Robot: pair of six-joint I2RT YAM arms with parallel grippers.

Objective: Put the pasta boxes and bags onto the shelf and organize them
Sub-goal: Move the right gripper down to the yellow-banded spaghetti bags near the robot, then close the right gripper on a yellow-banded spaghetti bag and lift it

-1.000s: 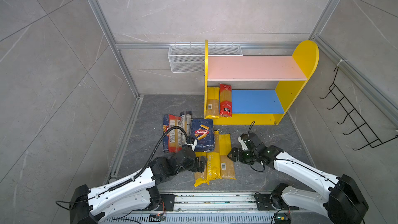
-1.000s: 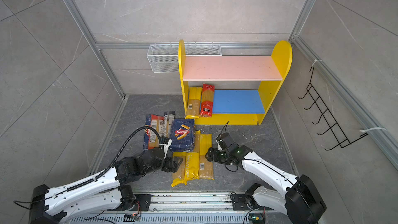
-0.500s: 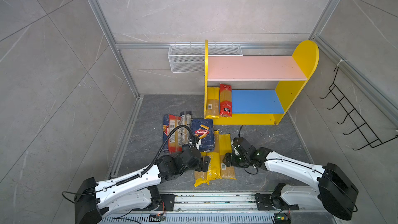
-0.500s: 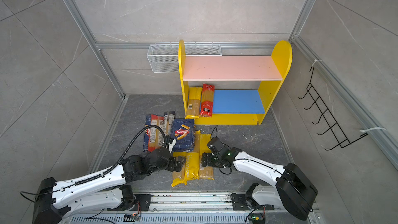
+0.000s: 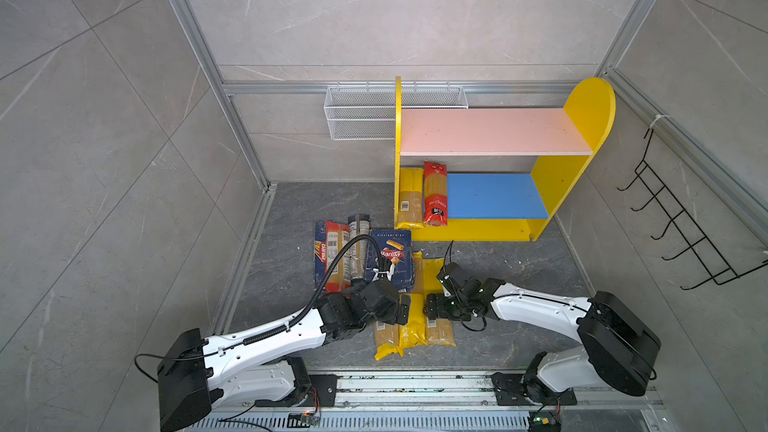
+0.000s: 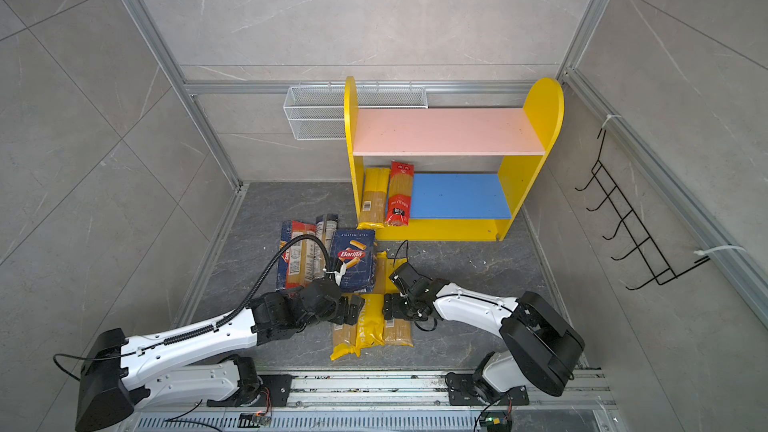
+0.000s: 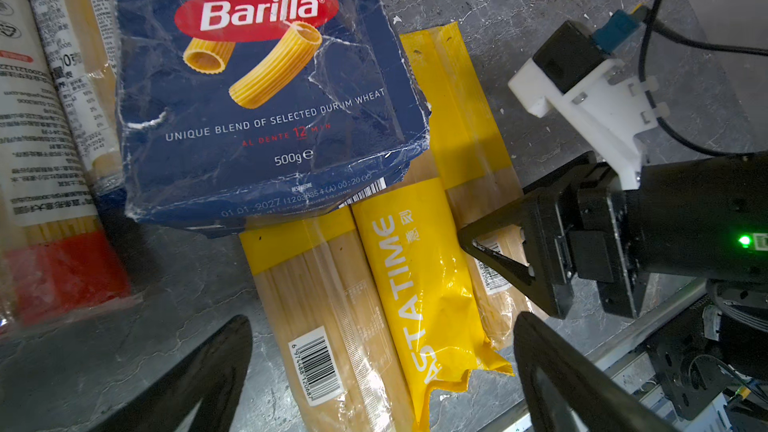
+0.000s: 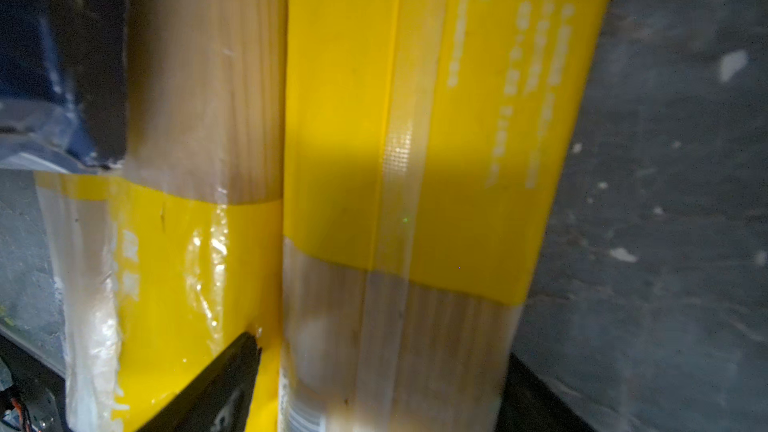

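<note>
Now both have their fingers spread — left gripper (image 7: 382, 322) above the PASTATIME bag (image 7: 415, 284), right gripper (image 8: 382, 351) astride the neighbouring yellow bag (image 8: 436, 118).

The dark grey floor (image 5: 519, 284) is what everything's parked on. The shelf (image 5: 582, 126) is stood at about 1 o'clock, near the back wall. On its blue lower board (image 5: 494, 197), a yellow bag (image 5: 410, 197) and a red bag (image 5: 434, 193) are laid touching at the 9 o'clock end. Mid-floor, the narrow Barilla box (image 5: 322, 253), a dark bag (image 5: 358, 226) and the rigatoni box (image 5: 390, 257) are bunched together. At their 6 o'clock, three yellow bags (image 5: 440, 332) are laid side by side, the PASTATIME bag (image 5: 412, 326) in the middle, with the left one's far end tucked under the rigatoni box.
</note>
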